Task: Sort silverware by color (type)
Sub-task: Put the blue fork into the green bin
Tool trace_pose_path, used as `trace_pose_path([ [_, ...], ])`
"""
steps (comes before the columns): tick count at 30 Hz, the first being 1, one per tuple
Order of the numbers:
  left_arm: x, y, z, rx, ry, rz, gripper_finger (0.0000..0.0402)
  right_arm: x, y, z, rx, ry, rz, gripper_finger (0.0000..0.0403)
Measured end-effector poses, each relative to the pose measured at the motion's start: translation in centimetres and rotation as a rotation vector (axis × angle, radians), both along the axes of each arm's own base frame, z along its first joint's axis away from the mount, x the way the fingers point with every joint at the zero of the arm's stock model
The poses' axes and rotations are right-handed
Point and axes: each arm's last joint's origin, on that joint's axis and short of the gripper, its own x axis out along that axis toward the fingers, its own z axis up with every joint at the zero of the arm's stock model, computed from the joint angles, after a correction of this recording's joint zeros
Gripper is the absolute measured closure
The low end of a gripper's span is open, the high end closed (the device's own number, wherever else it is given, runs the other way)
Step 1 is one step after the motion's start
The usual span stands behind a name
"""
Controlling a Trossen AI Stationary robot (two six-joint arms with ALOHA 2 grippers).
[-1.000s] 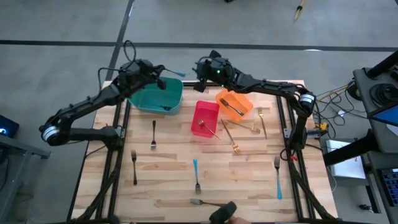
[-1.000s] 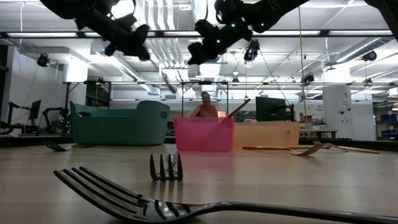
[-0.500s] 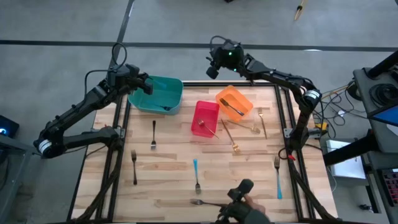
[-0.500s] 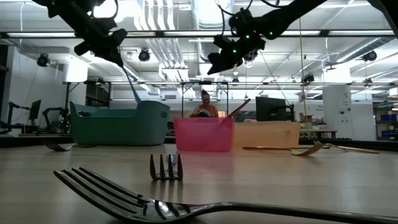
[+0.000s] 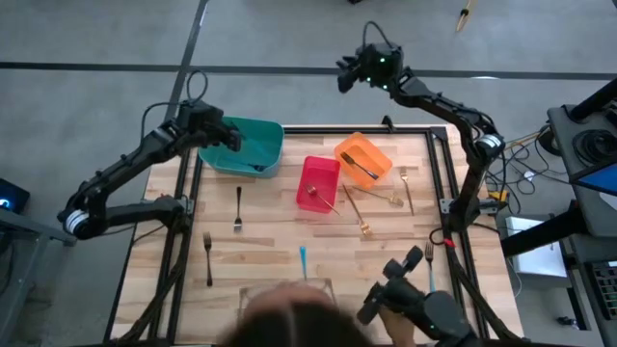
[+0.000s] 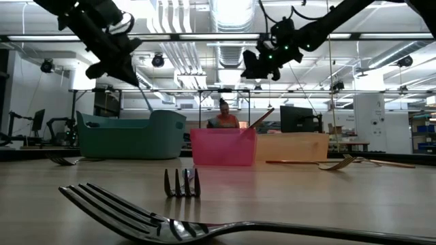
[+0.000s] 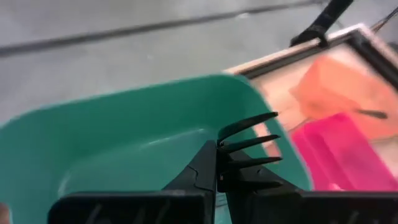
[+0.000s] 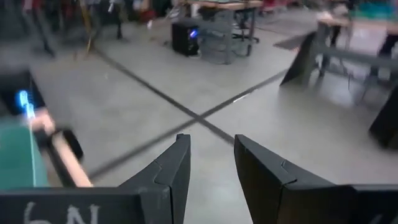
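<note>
Desk point(image 5: 260, 260): pale wood planks, visible grain, matt finish.
Teal plastic bin point(image 5: 253, 143): smooth walls, soft sheen.
Red plastic bin point(image 5: 315, 173) and orange plastic bin point(image 5: 353, 150): smooth, slightly translucent.
Dark metal fork nearest low camera point(image 6: 204, 228): polished, glossy, reflective tines.
Gold metal forks point(image 5: 359, 214): shiny.
Light-blue-handled fork point(image 5: 430, 275): handle looks plastic, matt.
Left claw point(image 7: 217, 171): matt black fingers, closed on dark glossy fork tines point(image 7: 249, 146).
Floor point(image 5: 116, 39): grey, smooth, dull.
</note>
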Motion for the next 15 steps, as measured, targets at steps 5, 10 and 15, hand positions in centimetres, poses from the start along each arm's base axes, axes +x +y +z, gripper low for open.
trace_pose_path([
  [5,0.4,0.9,-0.7,-0.014,0.013,0.014,0.0402,-0.2,-0.1,0.0,0.166,-0.139,-0.029,0.0287],
  [10,0.1,1.8,-1.2,-0.034,0.028,0.051,0.0402,0.5,0.4,0.0,0.238,-0.195,-0.01,0.0291],
  [15,0.4,2.2,-1.6,-0.044,0.028,0.052,0.0401,0.8,0.8,0.0,0.279,-0.227,-0.006,0.0303],
])
